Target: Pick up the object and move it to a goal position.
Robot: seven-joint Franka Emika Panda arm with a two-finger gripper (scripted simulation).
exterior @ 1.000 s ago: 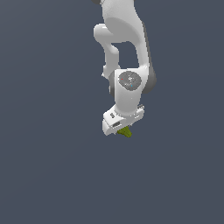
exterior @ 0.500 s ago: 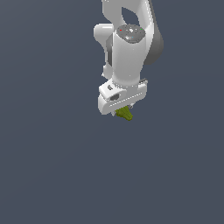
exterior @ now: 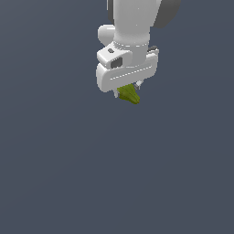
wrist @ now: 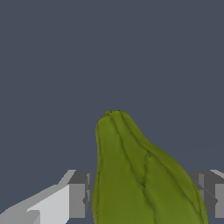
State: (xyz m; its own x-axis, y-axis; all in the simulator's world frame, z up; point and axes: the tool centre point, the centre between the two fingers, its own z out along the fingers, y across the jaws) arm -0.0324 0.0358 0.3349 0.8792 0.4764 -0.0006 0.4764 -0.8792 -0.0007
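Background: plain dark grey-blue, no goal marker visible.
Change: arm and gripper [exterior: 128, 93] have risen and look larger than a second ago.
Fingers: clamped on the object [exterior: 129, 95].
Object: airborne, tapered end [wrist: 114, 114] protruding; transport seems underway.

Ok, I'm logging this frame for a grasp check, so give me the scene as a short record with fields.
object: yellow-green pear-like object, ridged, tapering to a narrow tip
gripper: white gripper, shut on the object
fingers: grey pads on either side of the object
object position: below the gripper body, clear of any surface
surroundings: plain dark grey-blue background
goal marker: none visible
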